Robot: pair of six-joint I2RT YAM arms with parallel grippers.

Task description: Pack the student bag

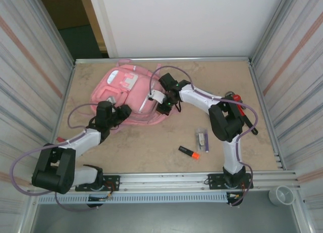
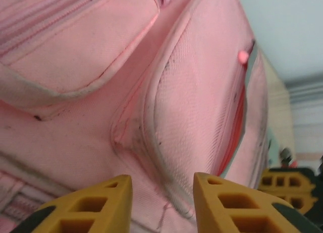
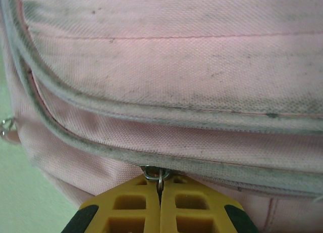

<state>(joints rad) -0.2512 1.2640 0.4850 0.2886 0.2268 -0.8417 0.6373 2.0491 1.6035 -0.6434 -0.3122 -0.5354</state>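
Tabletop [image 1: 151, 147] comes first: a walled bench with raised rails on every side, its far left part taken by the student bag [image 1: 128, 94], which lies flat, pockets up, close to the back rail. The left gripper [image 2: 162, 185] sits at the bag's near-left flank with its jaws partly apart and nothing between them, pink pocket fabric just beyond the tips. The right gripper [image 3: 160, 185] is pinched tight on the zip pull [image 3: 154, 173], a small metal ring at the seam of the bag's near-right side. With the left jaws not gripping, a tug on the zip would likely drag the whole bag rather than open it, or the thin ring could slip out of the pinch. Room to pull seems best toward the bare near centre; the back rail leaves little slack. An orange highlighter [image 1: 189, 152] and a small clear packet [image 1: 202, 139] lie near right, well apart from the bag.
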